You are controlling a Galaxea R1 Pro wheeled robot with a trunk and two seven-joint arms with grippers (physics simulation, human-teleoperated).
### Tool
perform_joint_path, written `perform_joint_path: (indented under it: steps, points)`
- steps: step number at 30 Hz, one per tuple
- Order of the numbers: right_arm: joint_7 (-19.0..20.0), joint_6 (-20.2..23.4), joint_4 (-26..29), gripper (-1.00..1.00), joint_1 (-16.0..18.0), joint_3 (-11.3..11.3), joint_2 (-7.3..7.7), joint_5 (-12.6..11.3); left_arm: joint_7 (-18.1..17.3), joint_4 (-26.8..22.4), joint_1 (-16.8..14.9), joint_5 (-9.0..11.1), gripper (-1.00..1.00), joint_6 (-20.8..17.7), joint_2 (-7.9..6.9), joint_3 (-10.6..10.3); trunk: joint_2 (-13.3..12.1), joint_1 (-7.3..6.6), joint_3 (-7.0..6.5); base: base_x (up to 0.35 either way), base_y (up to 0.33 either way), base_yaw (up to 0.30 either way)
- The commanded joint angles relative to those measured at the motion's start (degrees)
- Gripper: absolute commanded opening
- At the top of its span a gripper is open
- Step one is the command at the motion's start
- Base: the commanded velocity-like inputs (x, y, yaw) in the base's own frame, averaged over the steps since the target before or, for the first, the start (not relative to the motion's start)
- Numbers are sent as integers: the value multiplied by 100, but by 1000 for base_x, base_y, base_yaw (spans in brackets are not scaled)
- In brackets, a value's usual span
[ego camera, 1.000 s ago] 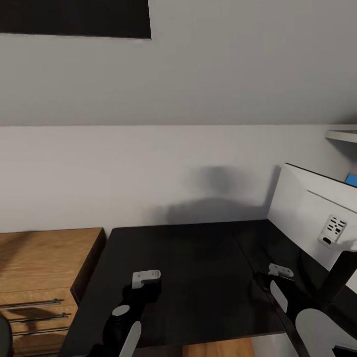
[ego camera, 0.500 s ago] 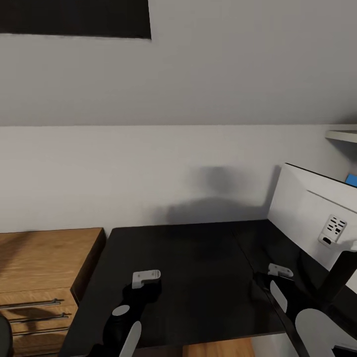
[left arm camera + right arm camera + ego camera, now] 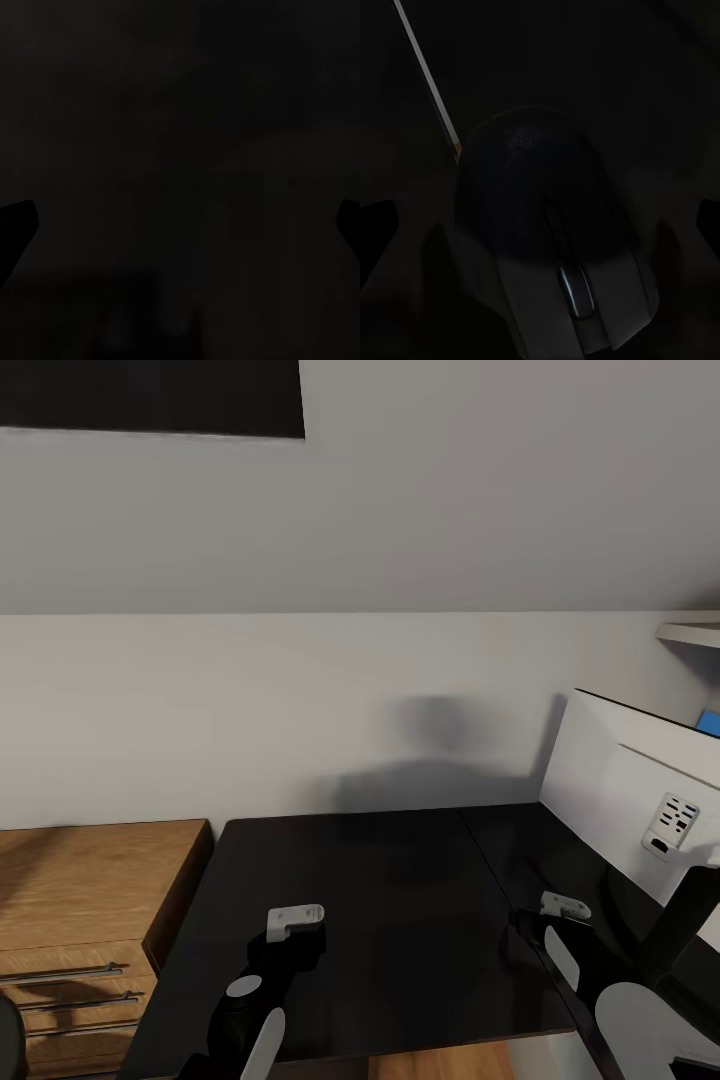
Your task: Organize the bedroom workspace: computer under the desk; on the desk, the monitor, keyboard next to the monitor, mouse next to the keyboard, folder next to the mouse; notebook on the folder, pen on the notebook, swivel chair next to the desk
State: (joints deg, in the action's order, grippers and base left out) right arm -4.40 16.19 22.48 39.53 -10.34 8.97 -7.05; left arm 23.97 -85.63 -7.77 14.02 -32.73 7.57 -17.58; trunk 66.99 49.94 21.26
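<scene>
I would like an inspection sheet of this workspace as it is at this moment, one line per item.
Surface: black desk, mostly bare in the head view.
Job's things: monitor stands at the desk's right, white back toward the camera; mouse lies on the dark desk under the right gripper.
Clutter: nothing seen.
Grippers: left gripper and right gripper hang over the desk; right gripper's fingers are spread wide of the mouse; left gripper's fingers also apart.
Cables: nothing seen.
Surroundings: wooden drawer unit left of the desk, white wall behind.

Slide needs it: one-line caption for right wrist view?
Right gripper poised over rounded black mouse on black desk, fingers apart.
</scene>
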Motion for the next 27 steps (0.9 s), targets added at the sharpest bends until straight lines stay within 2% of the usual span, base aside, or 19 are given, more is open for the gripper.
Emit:
perform_joint_path:
  steps: [1, 7, 13, 26, 27]
  points:
    - [-26, 28, 11, 100, 2, 3, 0, -61, 55, -7, -5, 60, 100, -14, -1, -8, 4, 0, 7, 0, 0, 0]
    - [-33, 33, 11, 100, 2, 5, 0, -54, 55, -7, -5, 58, 100, -15, -1, -8, 4, 0, 7, 0, 0, 0]
    - [-35, 39, 11, 100, 2, 6, -4, -52, 55, -7, -5, 58, 100, -15, -1, -8, 245, 132, 115, 0, 0, 0]
    - [-33, 50, 11, 100, 2, 10, -12, -38, 55, -7, -5, 66, 100, -18, -1, -8, 245, 132, 115, 0, 0, 0]
    - [-34, 50, 11, -100, 2, 11, -13, -37, 55, -7, -5, 66, 100, -19, -1, -8, 245, 132, 115, 0, 0, 0]
